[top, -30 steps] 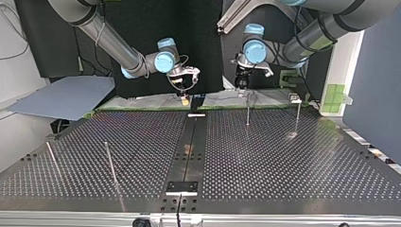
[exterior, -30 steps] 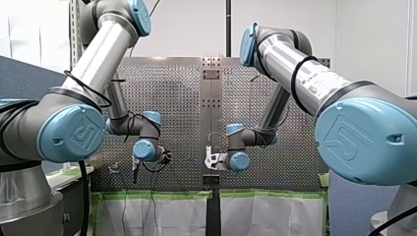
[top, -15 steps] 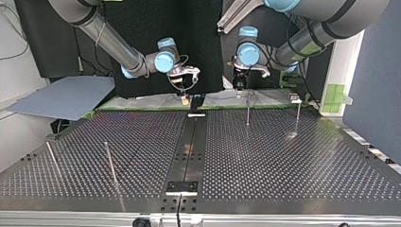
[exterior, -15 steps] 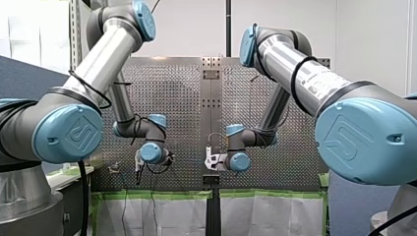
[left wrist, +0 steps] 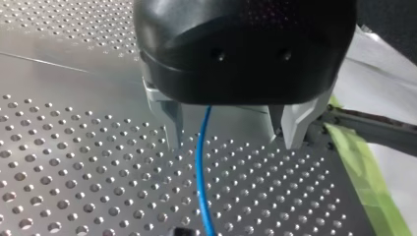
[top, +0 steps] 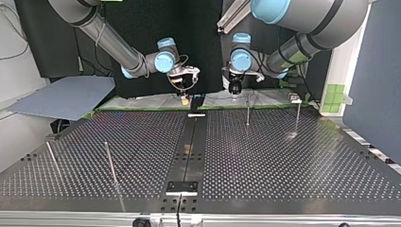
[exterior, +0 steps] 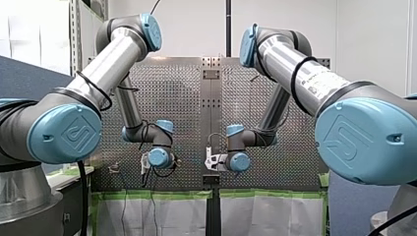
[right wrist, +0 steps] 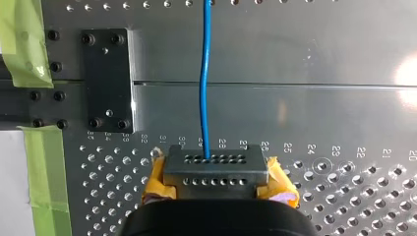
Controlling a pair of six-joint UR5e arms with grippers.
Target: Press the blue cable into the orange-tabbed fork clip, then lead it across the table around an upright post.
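We see a perforated metal table (top: 293, 165) with a dark strip (top: 188, 146) running near to far down its middle, ending in a black plate (top: 181, 187) at the near edge. Two thin upright posts (top: 110, 162) stand near left, two more posts (top: 247, 115) far right. Green tape (top: 142, 109) lines the far edge.

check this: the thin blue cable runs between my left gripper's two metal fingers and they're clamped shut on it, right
Not clamped. The left wrist view shows the thin blue cable running between my left gripper's two metal fingers, but they stand open, well apart, not pinching it.
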